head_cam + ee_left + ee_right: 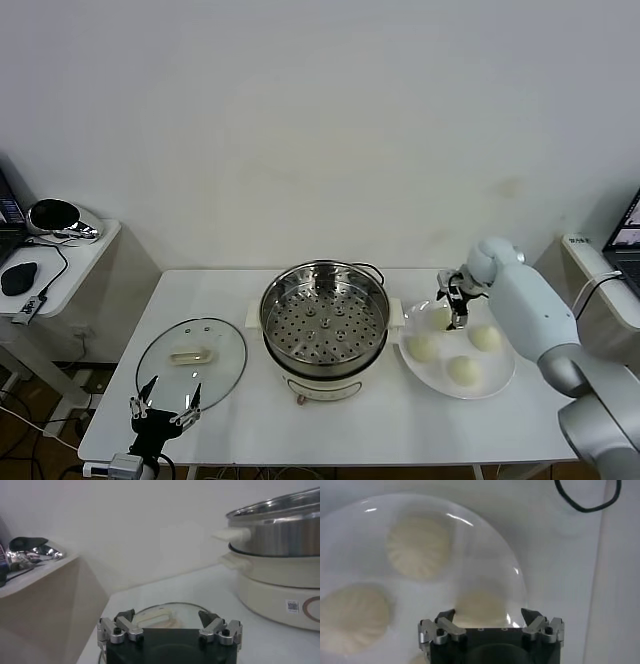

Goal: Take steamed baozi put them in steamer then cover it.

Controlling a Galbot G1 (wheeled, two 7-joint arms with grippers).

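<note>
My right hand hangs spread wide and empty over the far edge of the plate, one bun directly under it between the fingers. Three more buns sit on the plate, which lies on the tabletop just right of the steamer. The basket is empty, lid off. Buns look soft, light, pleated on top: I judge they will dent or tear under a hard pinch, so I would close gently across the widest part, low on the sides, and lift straight. The skin may be a bit tacky on the plate. Left hand waits spread and empty at the near rim of the lid, which lies flat left of the steamer; glass, heavier, fragile, best taken by its cream handle.
</note>
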